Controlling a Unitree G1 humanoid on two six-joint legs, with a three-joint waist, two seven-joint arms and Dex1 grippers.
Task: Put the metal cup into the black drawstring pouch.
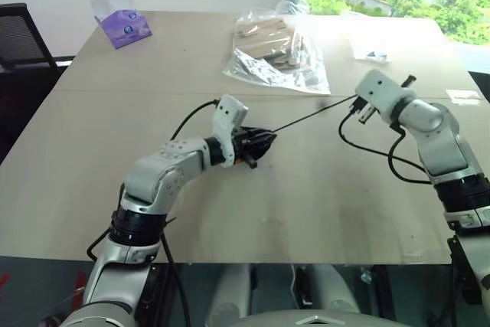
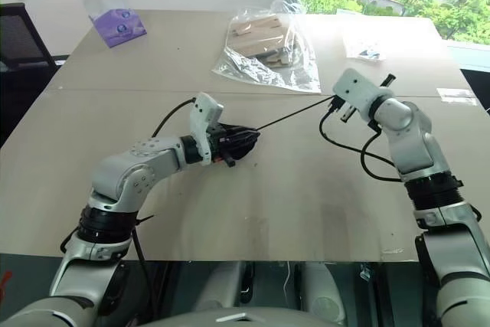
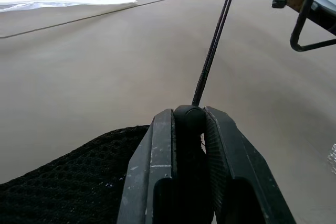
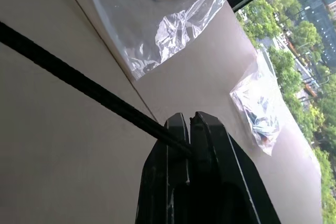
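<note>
The black drawstring pouch (image 3: 68, 182) hangs low over the table's middle, gathered at its neck. My left gripper (image 1: 259, 144) is shut on that neck, with the cord's bead (image 3: 190, 121) pinched between its fingers. The thin black cord (image 1: 314, 115) runs taut from the bead up to the right. There my right gripper (image 4: 188, 120) is shut on the cord's end, near the table's right side (image 1: 358, 106). The metal cup is out of view.
A clear plastic bag of wooden blocks (image 1: 276, 47) lies at the table's far middle, just beyond the cord. A purple tissue pack (image 1: 122, 24) sits far left, and a small clear bag (image 1: 371, 51) far right. A black chair (image 1: 19, 36) stands left of the table.
</note>
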